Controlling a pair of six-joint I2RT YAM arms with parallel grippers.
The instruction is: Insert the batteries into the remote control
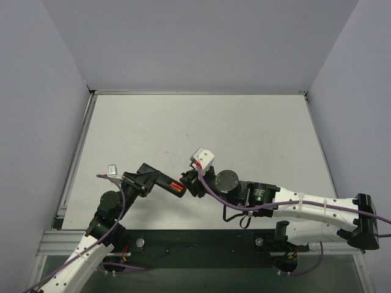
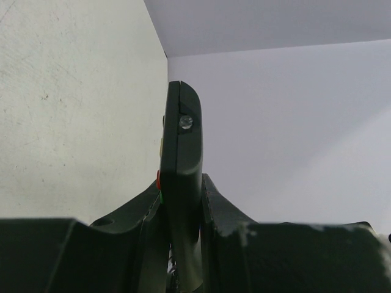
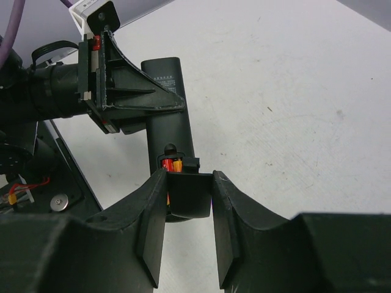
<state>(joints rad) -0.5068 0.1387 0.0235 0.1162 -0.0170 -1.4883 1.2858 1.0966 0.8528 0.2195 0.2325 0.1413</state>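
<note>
Gripping the remote control [image 1: 168, 183] by its front and back faces, the left tool [image 1: 160, 180] was closed tight on it over the near part of the worktop [image 1: 244, 134], left of centre. The remote did not touch the surface. In the left wrist view the remote [image 2: 181, 152] stood edge-on between the 2 fingers [image 2: 214, 207], with a red and a green button showing on its left face just above the grip. Its free end pointed toward the right tool [image 1: 190, 181]. The right wrist view showed the right tool [image 3: 189, 180] set narrow, its 2 fingers pressed on either side of a small flat black cover [image 3: 189, 195] at the remote's end. Just beyond the cover's upper edge the batteries [image 3: 171, 164] lay in the open compartment, showing as a red and orange patch, partly hidden. The cover was held just clear of the compartment, not flush with the remote's back.
</note>
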